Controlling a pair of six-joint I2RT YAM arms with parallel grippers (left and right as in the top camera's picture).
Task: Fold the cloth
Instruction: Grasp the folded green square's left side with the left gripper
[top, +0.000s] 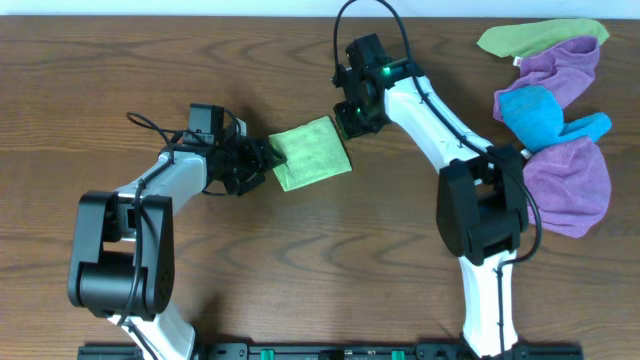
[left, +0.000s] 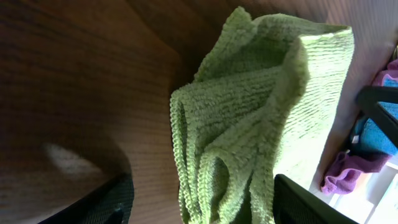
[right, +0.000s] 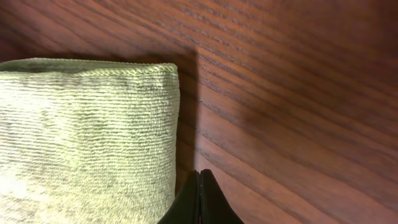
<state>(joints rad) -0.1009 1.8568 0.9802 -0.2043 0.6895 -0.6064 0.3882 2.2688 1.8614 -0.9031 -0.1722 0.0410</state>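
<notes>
The cloth (top: 312, 152), lime green and folded into a small thick square, lies flat on the wooden table (top: 300, 260) near its middle. My left gripper (top: 262, 160) is at the cloth's left edge, jaws open wide. In the left wrist view the layered folds of the cloth (left: 249, 124) bunch up between the two black fingers (left: 115, 202), closer to the right one, with bare wood beside the left one. My right gripper (top: 350, 122) is shut on nothing, just off the cloth's far right corner. In the right wrist view its closed tips (right: 199, 186) stand beside the cloth's edge (right: 93, 124).
A heap of other cloths lies at the back right: purple ones (top: 570, 180), a blue one (top: 540, 115) and a green one (top: 530, 38). The right arm's base (top: 485, 210) stands well in front of that heap.
</notes>
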